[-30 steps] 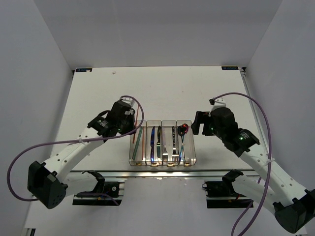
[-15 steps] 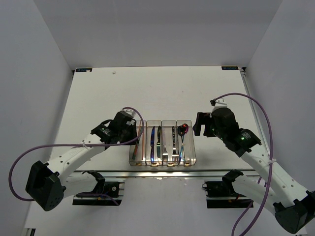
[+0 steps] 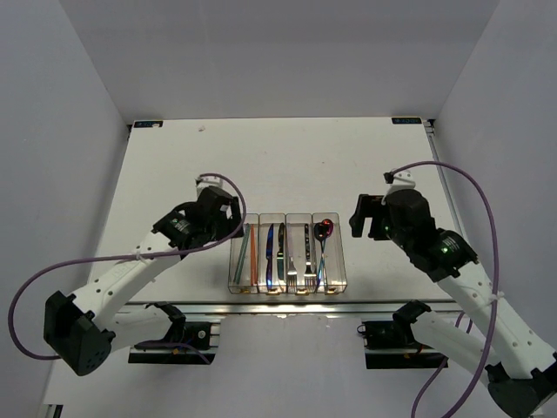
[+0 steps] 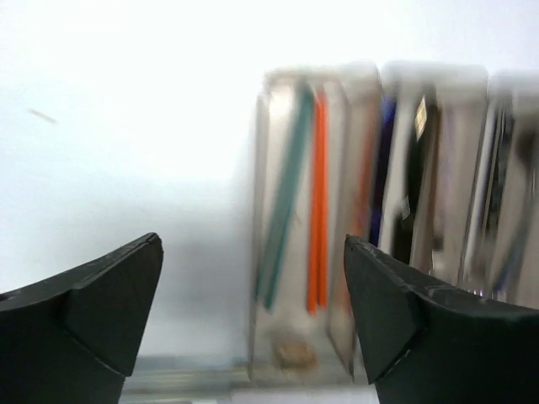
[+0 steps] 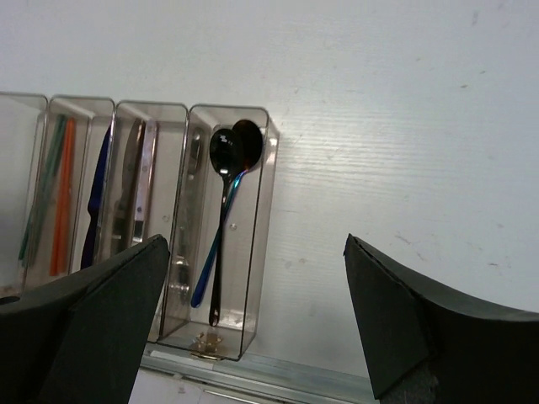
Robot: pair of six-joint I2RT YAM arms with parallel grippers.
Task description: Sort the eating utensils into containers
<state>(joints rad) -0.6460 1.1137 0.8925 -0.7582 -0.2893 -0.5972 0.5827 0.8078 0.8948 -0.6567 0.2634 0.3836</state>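
While both pincers hang spread wide with nothing between their matte black, wedge-shaped fingers, the cutlery lies in the bins [image 3: 287,292]. These are four narrow clear plastic troughs joined in a row on the white surface [image 3: 287,165].

The left pincer [image 4: 253,244] sits just beside the bins' left end, and the right pincer [image 5: 257,241] is near their right end.

- **Leftmost bin:** two green chopsticks [image 4: 285,202] and two orange chopsticks [image 4: 318,202], thin straight sticks lying side by side.
- **Second bin:** a slim blue knife [image 5: 98,198] and a black knife [image 5: 135,181].
- **Third bin:** a silver fork [image 5: 190,202] and a fork with a black-patterned handle, their tines plain to see at the near end.
- **Rightmost bin:** a dark spoon [image 5: 224,151] with a glossy round bowl overlapping that of a blue-handled spoon [image 5: 250,135], both bowls at the far end.

The left wrist view is blurred, so the bins right of the chopsticks smear together, and the frame edge cuts off the row.
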